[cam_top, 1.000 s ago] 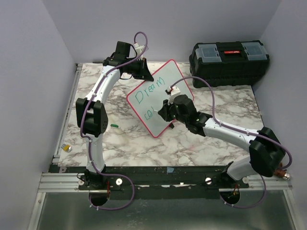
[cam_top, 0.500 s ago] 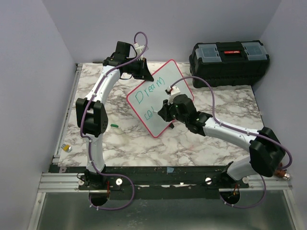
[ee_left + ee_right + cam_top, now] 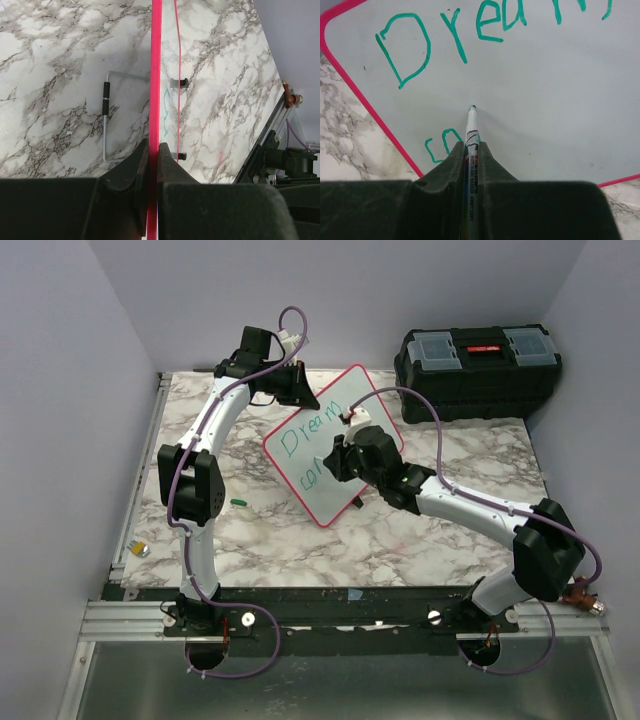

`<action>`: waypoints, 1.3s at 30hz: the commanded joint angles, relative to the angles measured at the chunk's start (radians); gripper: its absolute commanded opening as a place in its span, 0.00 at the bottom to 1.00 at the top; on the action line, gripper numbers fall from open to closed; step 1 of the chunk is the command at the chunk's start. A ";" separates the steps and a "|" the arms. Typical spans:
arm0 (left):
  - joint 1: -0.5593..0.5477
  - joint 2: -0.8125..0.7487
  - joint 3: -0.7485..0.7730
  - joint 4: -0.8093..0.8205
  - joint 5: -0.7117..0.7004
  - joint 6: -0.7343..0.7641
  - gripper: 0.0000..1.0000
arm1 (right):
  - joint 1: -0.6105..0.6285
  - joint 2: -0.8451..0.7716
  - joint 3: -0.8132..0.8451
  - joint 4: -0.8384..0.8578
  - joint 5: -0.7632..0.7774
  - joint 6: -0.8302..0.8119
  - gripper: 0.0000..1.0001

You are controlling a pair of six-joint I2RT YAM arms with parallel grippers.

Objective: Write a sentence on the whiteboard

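The whiteboard [image 3: 335, 405] with its red-pink rim stands tilted on the marble table. My left gripper [image 3: 298, 390] is shut on its top left rim; in the left wrist view the rim [image 3: 155, 75] runs edge-on between the fingers of my left gripper [image 3: 153, 150]. My right gripper [image 3: 345, 455] is shut on a white marker [image 3: 471, 130], whose green tip touches the board [image 3: 555, 100] between the two lines. The sentence reads "Dream" [image 3: 485, 25] on the upper line and "co" [image 3: 440, 145] below, partly hidden by my fingers.
A black toolbox [image 3: 478, 358] stands at the back right. A green marker cap [image 3: 238, 502] lies on the table left of the board. A small object [image 3: 140, 549] lies at the left edge. The board's wire stand [image 3: 106, 120] shows behind it.
My right gripper has moved up the board with the marker, away from the lower line. The left gripper and the board have not moved.
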 commanded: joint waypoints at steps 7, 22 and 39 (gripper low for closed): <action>-0.025 -0.016 -0.014 -0.034 -0.028 0.048 0.00 | -0.004 0.004 -0.038 -0.044 0.065 -0.003 0.01; -0.025 -0.017 -0.014 -0.033 -0.030 0.045 0.00 | -0.004 -0.049 -0.111 -0.042 0.004 0.023 0.01; -0.025 -0.018 -0.014 -0.032 -0.031 0.045 0.00 | -0.005 0.034 0.032 -0.047 0.079 -0.009 0.01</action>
